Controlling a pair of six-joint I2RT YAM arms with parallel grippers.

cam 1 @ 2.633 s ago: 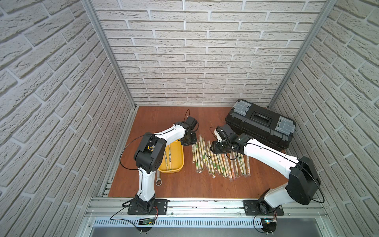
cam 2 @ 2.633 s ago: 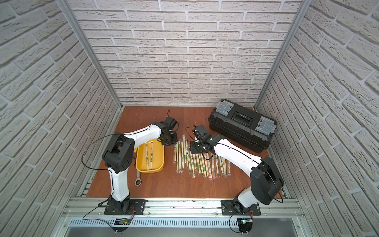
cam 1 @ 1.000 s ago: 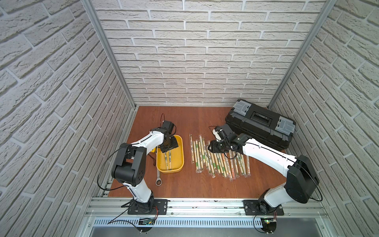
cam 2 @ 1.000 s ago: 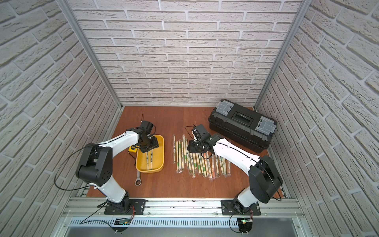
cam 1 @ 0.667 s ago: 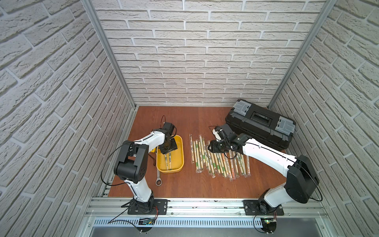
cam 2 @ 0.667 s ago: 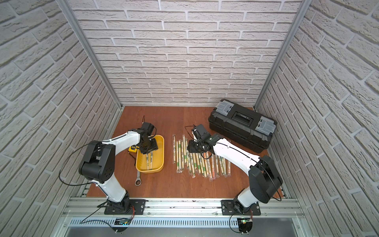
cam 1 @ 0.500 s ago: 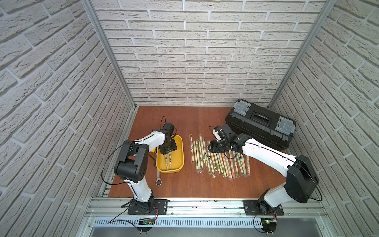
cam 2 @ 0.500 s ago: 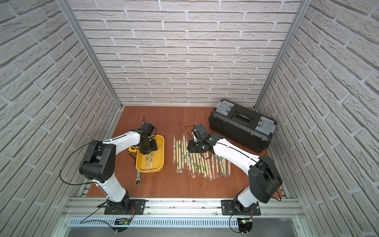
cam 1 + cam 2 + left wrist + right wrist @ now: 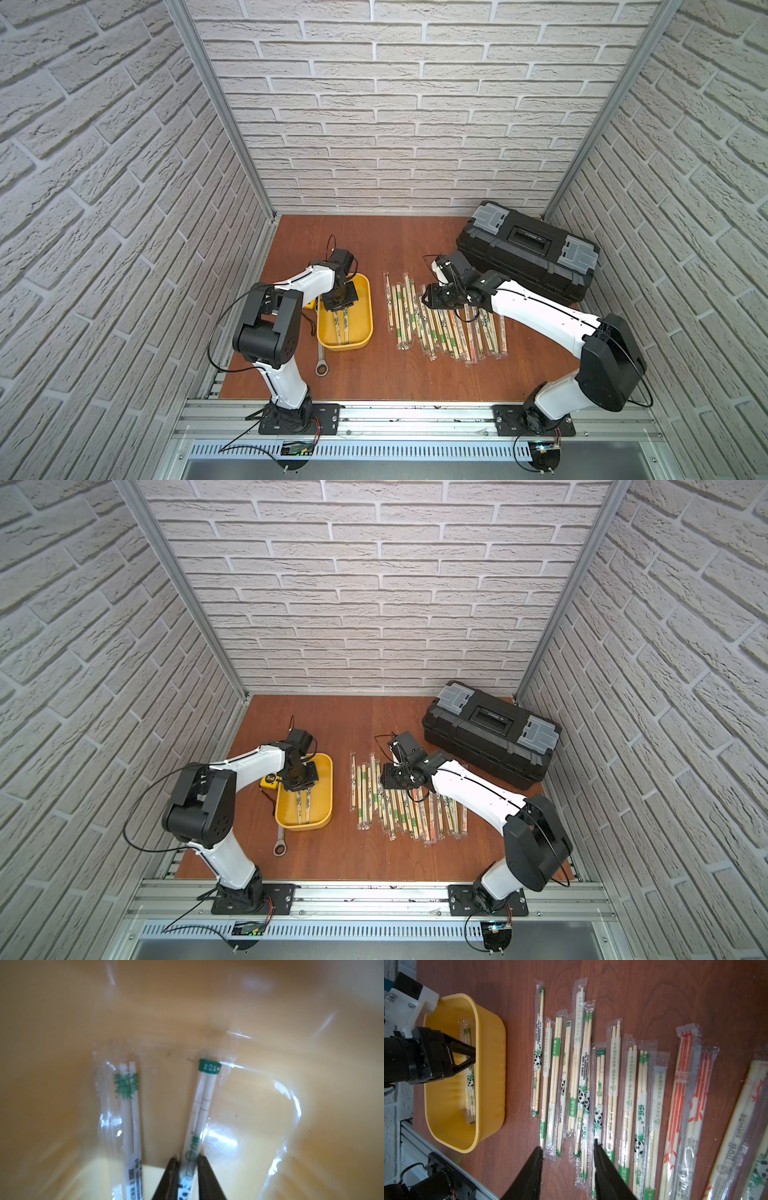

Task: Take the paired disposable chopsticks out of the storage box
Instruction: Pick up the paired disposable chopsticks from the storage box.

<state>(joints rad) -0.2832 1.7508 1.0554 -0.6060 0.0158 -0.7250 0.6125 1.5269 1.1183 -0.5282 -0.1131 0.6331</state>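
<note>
The left pincer is down inside the storage box. Its jaws are drawn in narrow on either side of one of the paired disposable chopsticks, pinching it through the clear sleeve near its panda-printed middle (the hold looks made, though I couldn't swear it is firm). The rest of that pair runs away from the tips along the box floor. A second pair lies flat just beside the pincer, untouched.

These things look feather-light: thin, stiff wood in glossy, crinkly film that I'd expect to be slippery. The sleeve is wider than the sticks, so the jaws need the wood itself between them; a pinch on loose film alone would likely slide off. Held this close to the middle, the pair may still tip a little, so I'd want a steady lift clear of the box wall.

The right pincer hangs partly open and empty over the row of pairs laid out on the counter, beyond the box wall from the left pincer.
</note>
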